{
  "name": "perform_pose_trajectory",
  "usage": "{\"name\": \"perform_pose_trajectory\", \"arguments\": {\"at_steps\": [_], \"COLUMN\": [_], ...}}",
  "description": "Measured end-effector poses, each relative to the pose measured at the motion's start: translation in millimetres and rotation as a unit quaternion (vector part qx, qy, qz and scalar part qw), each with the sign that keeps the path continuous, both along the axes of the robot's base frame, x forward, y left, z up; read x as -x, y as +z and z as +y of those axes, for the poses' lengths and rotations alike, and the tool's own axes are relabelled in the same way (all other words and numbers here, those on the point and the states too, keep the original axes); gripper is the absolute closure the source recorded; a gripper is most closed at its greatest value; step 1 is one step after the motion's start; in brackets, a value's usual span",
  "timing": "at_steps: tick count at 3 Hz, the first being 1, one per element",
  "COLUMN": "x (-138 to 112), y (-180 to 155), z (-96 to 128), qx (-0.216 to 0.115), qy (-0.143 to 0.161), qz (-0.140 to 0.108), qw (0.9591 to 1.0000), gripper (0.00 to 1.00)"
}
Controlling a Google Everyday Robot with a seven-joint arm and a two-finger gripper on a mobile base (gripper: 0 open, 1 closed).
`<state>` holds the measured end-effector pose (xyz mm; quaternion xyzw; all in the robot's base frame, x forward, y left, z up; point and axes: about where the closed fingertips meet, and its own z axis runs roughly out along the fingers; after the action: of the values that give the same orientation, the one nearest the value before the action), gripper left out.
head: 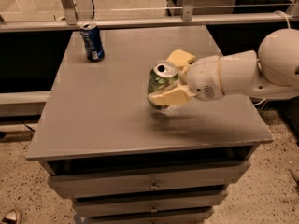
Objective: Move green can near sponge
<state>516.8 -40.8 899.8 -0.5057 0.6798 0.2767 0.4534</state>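
We see the gripper (164, 90) reaching in from 3 o'clock on a thick white arm (243, 73), over the right half of the grey table (107, 111). Its fingers are pinching the green can (161, 80). One pale yellow finger (169, 96) lies across the lower front of the can, while the other is hidden behind it.

The green can sits a little toward 3 o'clock from the table's middle. It is tilted, with its silver top tipped toward 1 o'clock and open to our view. A shadow lies under it. We cannot tell whether its base touches the tabletop or hangs just above it.

The sponge (181, 58) lies flat on the table at 1 o'clock from the green can, just beside it. The can's top and the white gripper body cover its near edge, so we cannot tell whether the two are touching.

The blue can (92, 41) stands upright near the table's 11 o'clock corner, well apart from the green can and the sponge.

Below the tabletop, at 6 o'clock, we see a stack of drawers (152, 185) with small knobs. The table stands on a speckled floor (28, 190).
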Motion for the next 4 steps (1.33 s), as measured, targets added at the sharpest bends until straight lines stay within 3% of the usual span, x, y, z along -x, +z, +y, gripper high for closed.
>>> {"name": "perform_pose_trajectory", "arguments": {"at_steps": [1, 2, 3, 4], "x": [-26, -55, -86, -111], "y": [18, 15, 3, -1], "z": [-62, -94, -100, -95], "qx": [0.031, 0.071, 0.096, 0.104], "qy": [-0.059, -0.105, -0.126, -0.134], "qz": [-0.024, -0.03, -0.024, -0.022], "qw": [0.9974, 0.9914, 0.987, 0.9852], "gripper": [1.0, 1.0, 1.0, 1.0]}}
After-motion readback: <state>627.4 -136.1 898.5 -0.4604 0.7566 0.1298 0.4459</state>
